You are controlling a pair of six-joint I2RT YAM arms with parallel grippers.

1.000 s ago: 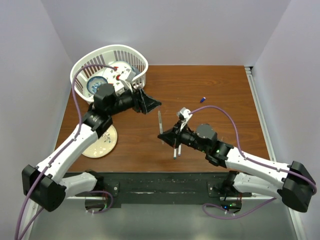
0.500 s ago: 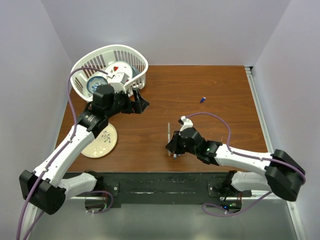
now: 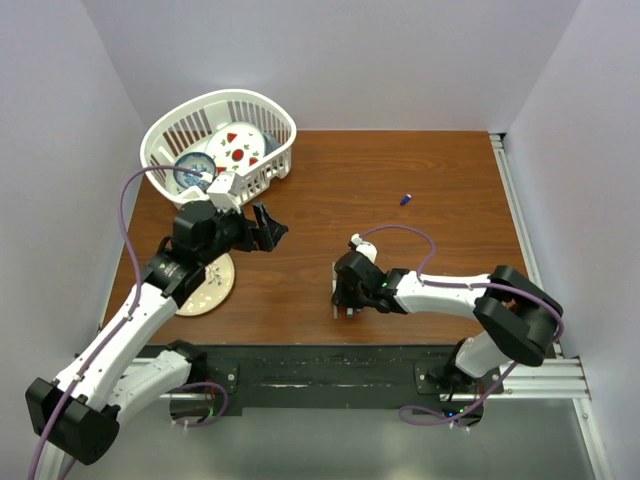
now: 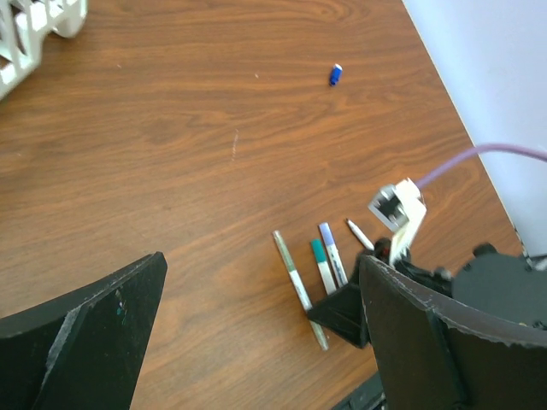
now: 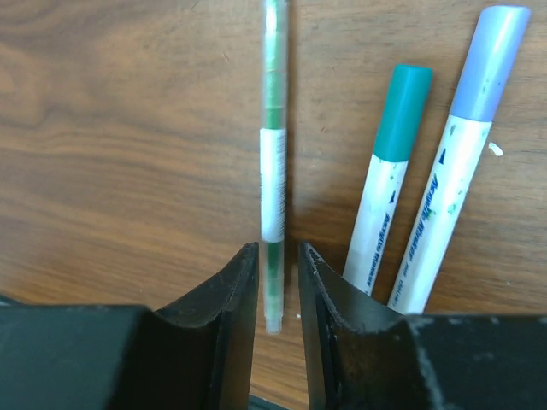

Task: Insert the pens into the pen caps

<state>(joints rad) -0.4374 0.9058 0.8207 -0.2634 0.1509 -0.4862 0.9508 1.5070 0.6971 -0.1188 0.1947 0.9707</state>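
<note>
Right pincer [image 5: 276, 252]: jaws narrowly parted about the slim green pen's [image 5: 273, 171] near end; you cannot tell if it grips. The pen lies flat on the tabletop [image 5: 128, 128], its long axis straight ahead; the left pincer [image 4: 263, 282], spread wide, is well apart.

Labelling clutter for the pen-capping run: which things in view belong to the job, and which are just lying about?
Job:
- slim green pen
- teal-capped pen
- lilac-capped pen
- fourth pen, partly hidden
- loose blue cap

Lying about:
- white basket
- plates inside it
- floral plate
</note>
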